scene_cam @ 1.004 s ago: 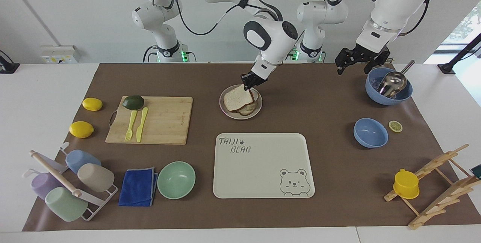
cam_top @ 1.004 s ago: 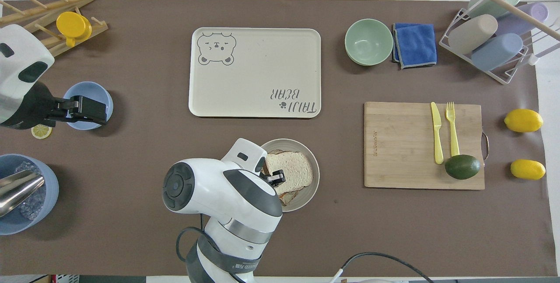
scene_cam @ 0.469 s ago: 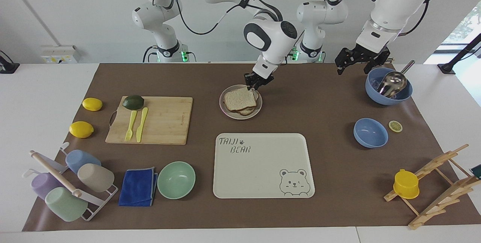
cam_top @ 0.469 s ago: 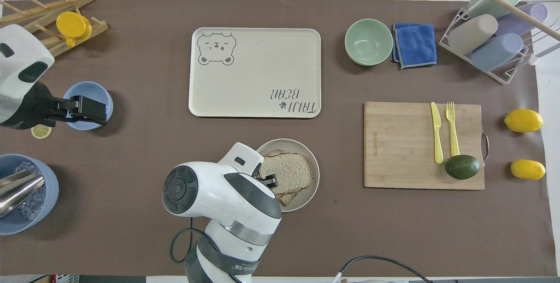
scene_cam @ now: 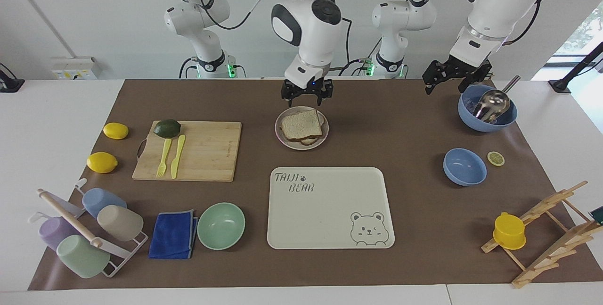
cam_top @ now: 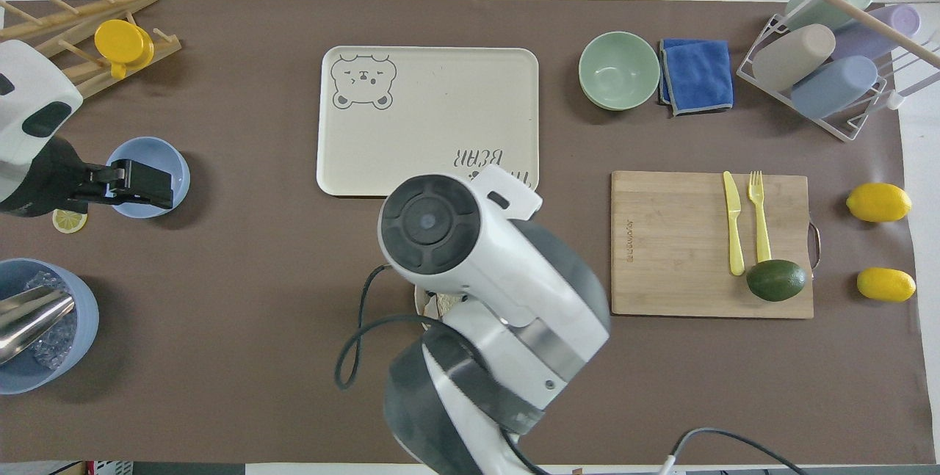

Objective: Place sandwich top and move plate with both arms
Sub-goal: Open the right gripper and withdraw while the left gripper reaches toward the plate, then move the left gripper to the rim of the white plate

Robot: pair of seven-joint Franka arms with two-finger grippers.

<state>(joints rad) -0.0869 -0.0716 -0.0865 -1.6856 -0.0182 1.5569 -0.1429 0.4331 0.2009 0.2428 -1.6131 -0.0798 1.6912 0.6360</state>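
The sandwich top (scene_cam: 301, 124), a pale bread slice with a brown crust, lies flat on the stack on the round beige plate (scene_cam: 301, 147) in the middle of the mat. My right gripper (scene_cam: 307, 98) is open and empty, pointing down high above the plate, apart from the bread. My left gripper (scene_cam: 443, 87) is open and empty, raised near the small blue bowl toward the left arm's end. In the overhead view the right arm covers nearly all of the plate, and the left gripper (cam_top: 143, 183) overlaps the small blue bowl.
A cream bear tray (scene_cam: 330, 210) lies farther from the robots than the plate. A cutting board (scene_cam: 198, 154) with avocado, fork and knife lies toward the right arm's end. A big blue bowl (scene_cam: 487, 116) with a metal scoop and a small blue bowl (scene_cam: 464, 167) stand toward the left arm's end.
My right gripper let go of the bread slice, which now lies flat on the stack, then rose and turned its wrist. The left arm has barely moved.
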